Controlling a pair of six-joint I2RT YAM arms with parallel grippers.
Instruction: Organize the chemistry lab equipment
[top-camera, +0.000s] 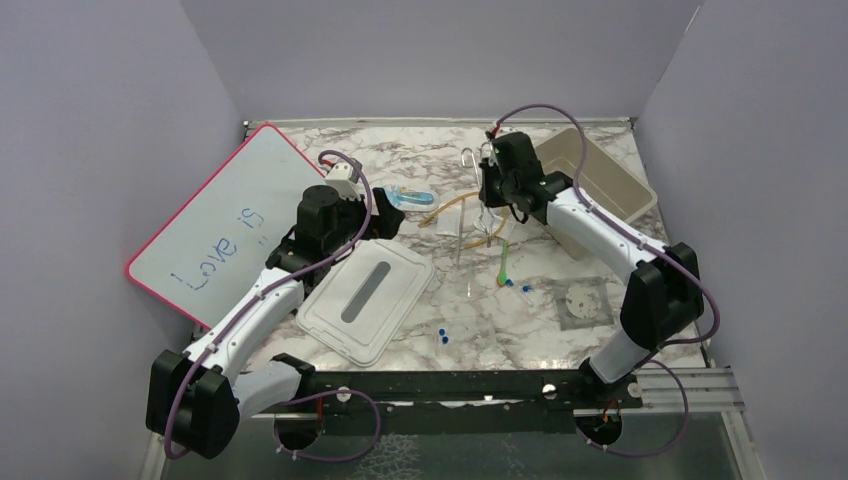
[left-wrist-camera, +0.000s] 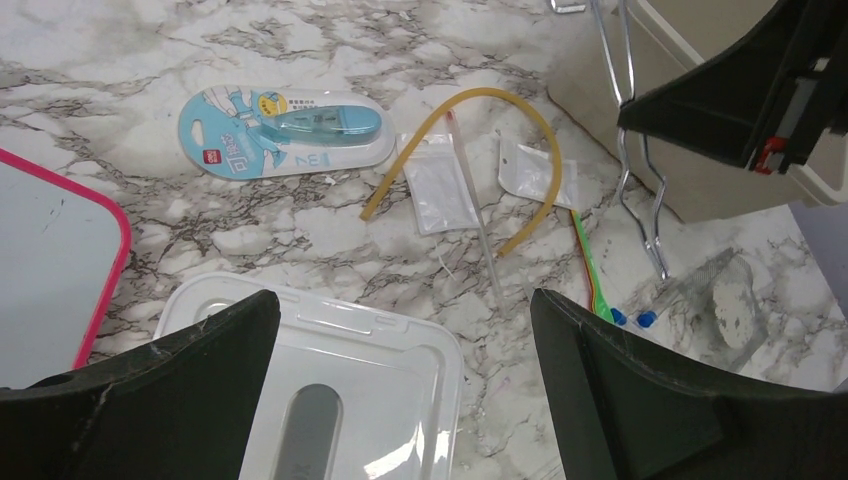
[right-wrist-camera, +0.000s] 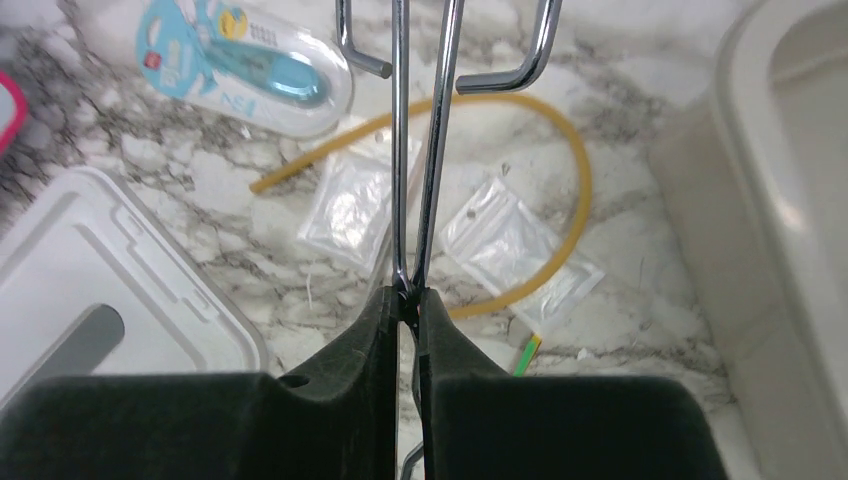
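Right wrist view: the right claw (right-wrist-camera: 410, 295) has its fingers almost together, pinching the two thin shafts of the metal forceps (right-wrist-camera: 400, 150).
Forceps axis: long and straight, running far to near over the counter (top-camera: 520, 340). The finger loops point to the far edge and the tips to the near edge.
Forceps place: toward the counter's far right, just left of the beige bin (top-camera: 600, 180) and above the amber tube (right-wrist-camera: 575, 170).
Tube: a bent arch, its crown toward the far edge and both ends toward the near edge, lying around two small clear bags (right-wrist-camera: 350, 205).
Green stick (left-wrist-camera: 590, 265): lies far to near, just nearward of the tube's right end, with small blue-capped pieces (left-wrist-camera: 630, 318) at its near end.
Left claw (left-wrist-camera: 402, 300): spread wide and holding nothing, above the far edge of a white lid (top-camera: 365, 300).
Writing: "Love is" in marker on the pink-edged whiteboard (top-camera: 225, 230) propped at the left edge. The print on the blue correction-tape packet (left-wrist-camera: 285, 130) is too small to read.
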